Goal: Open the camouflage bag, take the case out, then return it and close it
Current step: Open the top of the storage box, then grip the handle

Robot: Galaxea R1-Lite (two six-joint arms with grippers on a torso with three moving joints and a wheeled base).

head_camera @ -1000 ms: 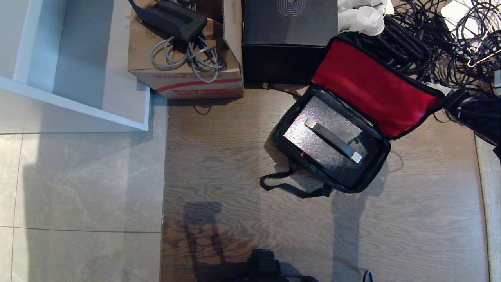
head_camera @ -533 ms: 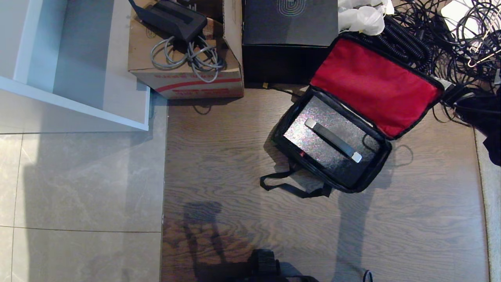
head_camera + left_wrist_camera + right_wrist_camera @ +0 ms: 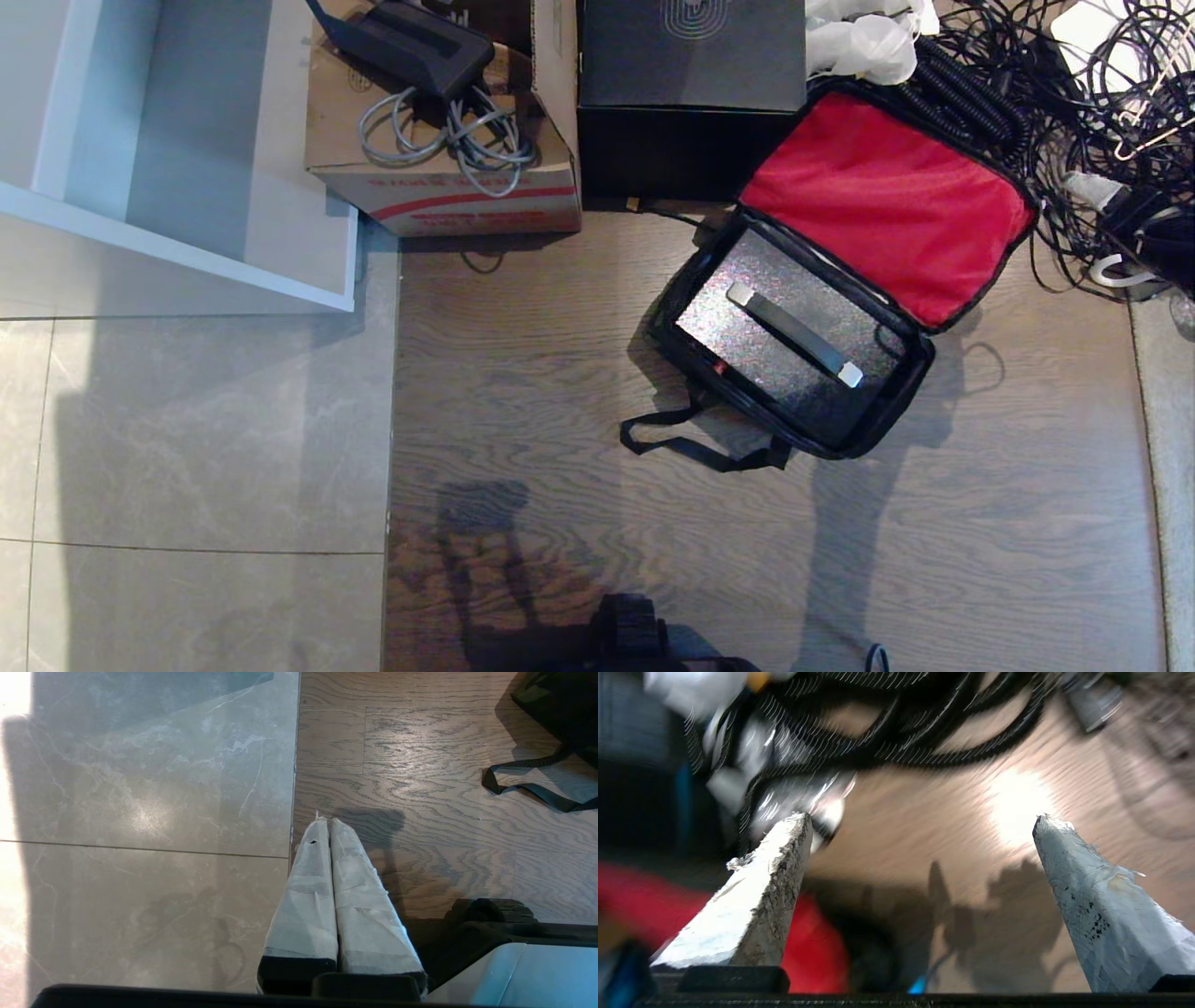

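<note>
A: Head view first. What lies on the wood-grain floor (image 3: 560,373)?

B: The soft boxy camouflage bag with black trim (image 3: 794,373) sits open towards the right. Its red-lined lid (image 3: 887,205) is thrown back onto a tangle of black cables (image 3: 1027,103).

A: And the case?

B: The black speckled hard rectangular case (image 3: 780,350) lies inside the bag, its black top handle with silver ends (image 3: 795,334) facing up. A black strap (image 3: 691,446) trails from the bag's near side onto the floor.

A: Anything behind it?

B: A large black cube box with a spiral logo (image 3: 691,84) stands just beside the lid, and a brown cardboard box (image 3: 448,177) carrying grey cables stands to its left. Only the right gripper shows in this view.

A: Left wrist view?

B: The left gripper (image 3: 329,823) hangs over the seam between grey tile (image 3: 140,812) and wood, its two white-wrapped fingers pressed together with nothing between them. The bag's strap lies well apart from it.

A: Right wrist view?

B: It is blurred. The right gripper (image 3: 920,821) has its fingers spread wide and empty above bare floor, with the black cables beyond and the red lid lining beside one finger.
</note>
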